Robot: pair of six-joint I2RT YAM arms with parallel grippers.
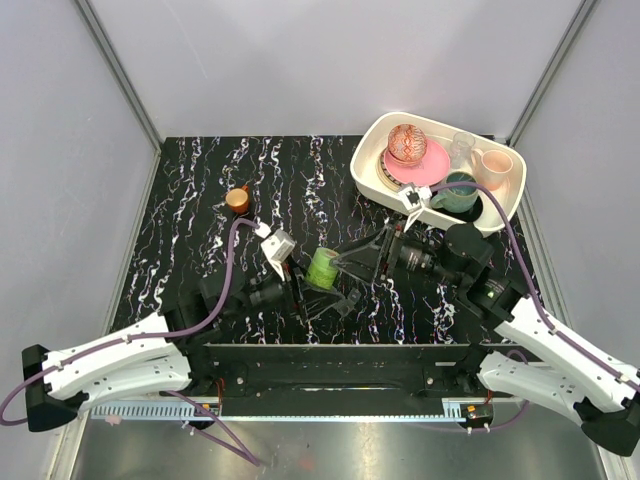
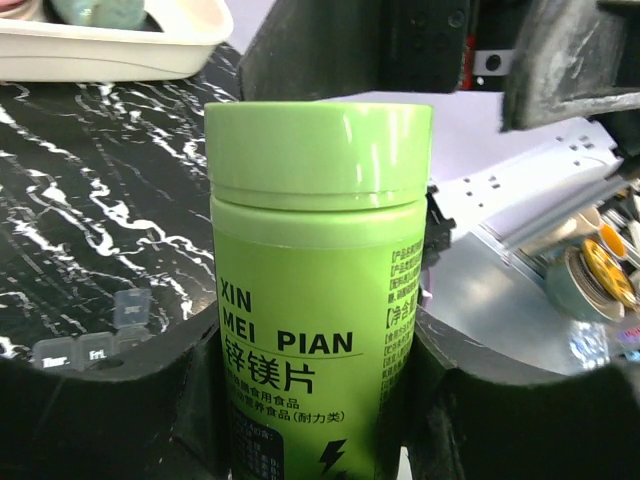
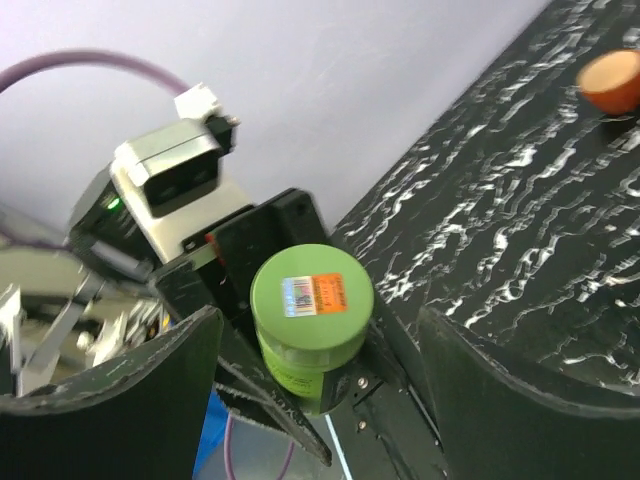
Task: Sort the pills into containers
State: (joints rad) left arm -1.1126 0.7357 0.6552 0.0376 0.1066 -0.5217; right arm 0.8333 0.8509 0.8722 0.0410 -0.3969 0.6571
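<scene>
Looking down from the top external view, we are seeing the left hand (image 1: pixel 312 280) clamping the green pill bottle (image 1: pixel 322 267) upright over the middle of the marbled tabletop (image 1: pixel 200 170). We judge that it is steadying the bottle so the other arm can work the cap. The right hand (image 1: pixel 346 266) is reaching in from the right at lid height. The orange cup (image 1: pixel 238 200) is sitting well apart at the back left and the white tub (image 1: pixel 358 168) of dishes at the back right. We are not making out the pill box here.

From the left wrist, the fingers (image 2: pixel 120 410) are pressing the bottle's sides low down, leaving the lid (image 2: pixel 318 145) free and seated. The pill box (image 2: pixel 95 345) is lying on the tabletop just beyond the left finger, close enough for pouring.

From the right wrist, the fingers (image 3: pixel 110 400) are standing wide on either side of the lid (image 3: pixel 312 298) with gaps on both sides, gripping nothing. We judge that they are lining up to close and twist.
</scene>
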